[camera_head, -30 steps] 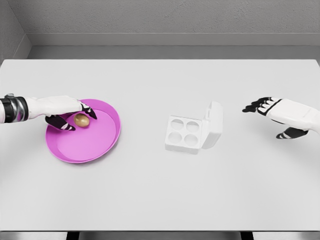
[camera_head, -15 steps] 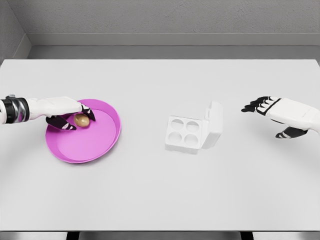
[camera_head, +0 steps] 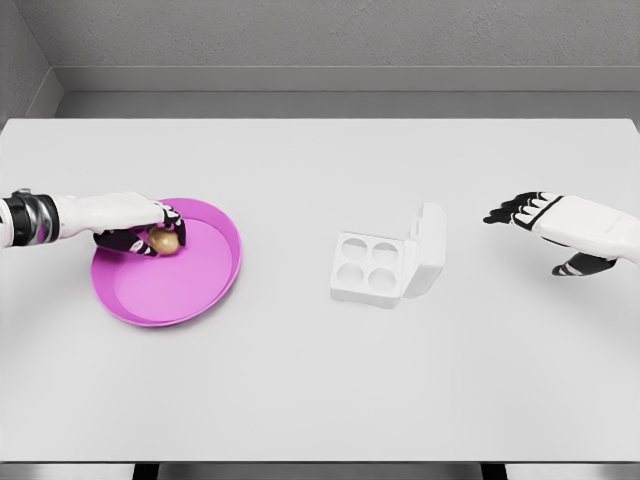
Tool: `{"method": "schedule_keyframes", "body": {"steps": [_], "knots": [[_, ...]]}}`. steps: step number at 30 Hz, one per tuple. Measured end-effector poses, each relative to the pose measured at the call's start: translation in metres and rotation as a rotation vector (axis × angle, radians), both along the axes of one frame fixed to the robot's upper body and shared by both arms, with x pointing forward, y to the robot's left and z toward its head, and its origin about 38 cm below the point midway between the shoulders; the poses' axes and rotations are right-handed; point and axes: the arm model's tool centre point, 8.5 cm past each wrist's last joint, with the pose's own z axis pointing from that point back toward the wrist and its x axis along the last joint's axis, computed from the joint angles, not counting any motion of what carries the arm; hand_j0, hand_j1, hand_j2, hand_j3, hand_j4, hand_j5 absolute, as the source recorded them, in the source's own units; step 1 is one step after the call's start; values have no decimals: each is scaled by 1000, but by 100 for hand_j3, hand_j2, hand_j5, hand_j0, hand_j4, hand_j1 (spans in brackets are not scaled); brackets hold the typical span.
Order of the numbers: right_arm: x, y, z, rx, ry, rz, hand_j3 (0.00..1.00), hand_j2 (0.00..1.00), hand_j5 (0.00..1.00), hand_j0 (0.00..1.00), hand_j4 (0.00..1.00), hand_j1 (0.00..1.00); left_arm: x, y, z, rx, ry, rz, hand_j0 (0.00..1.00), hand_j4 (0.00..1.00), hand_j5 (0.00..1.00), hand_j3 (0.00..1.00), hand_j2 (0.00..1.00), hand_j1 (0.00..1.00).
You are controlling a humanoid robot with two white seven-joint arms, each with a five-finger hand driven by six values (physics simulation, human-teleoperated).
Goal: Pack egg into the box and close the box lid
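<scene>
Since a second ago, your left robot hand has drawn its dark fingers in around the egg, where earlier they stood apart on either side of it; your right robot hand has barely shifted.

On the white tabletop, the pink plate sits at the left and the open box near the middle, well apart. The box's four cups are empty and its lid stands raised on the right side.

The egg lies in the upper left of the plate, now pinched between thumb and fingers. Confirm contact on both sides before you lift, and raise it straight up to clear the plate's rim. Keep the squeeze gentle; a round shell will likely slip sideways under uneven pressure. The right robot hand hovers spread, holding nothing, beside the box.
</scene>
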Motion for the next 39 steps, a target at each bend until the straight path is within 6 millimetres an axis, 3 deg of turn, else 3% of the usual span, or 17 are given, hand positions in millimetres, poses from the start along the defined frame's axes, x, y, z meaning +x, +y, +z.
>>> {"method": "schedule_keyframes", "body": {"steps": [15, 25, 39], "knots": [[0, 0, 0, -2, 1, 0, 100, 100, 100, 100, 100, 100, 2, -12, 16, -24, -45, -36, 21, 21, 21, 21, 21, 21], [-1, 0, -1, -2, 4, 0, 100, 100, 100, 100, 100, 100, 1, -27, 42, -71, -113, -76, 18, 18, 18, 18, 18, 18], [-1, 0, 0, -1, 1, 0, 100, 100, 100, 100, 100, 100, 1, -69, 50, -152, -147, -151, 16, 16, 16, 16, 16, 16]]}}
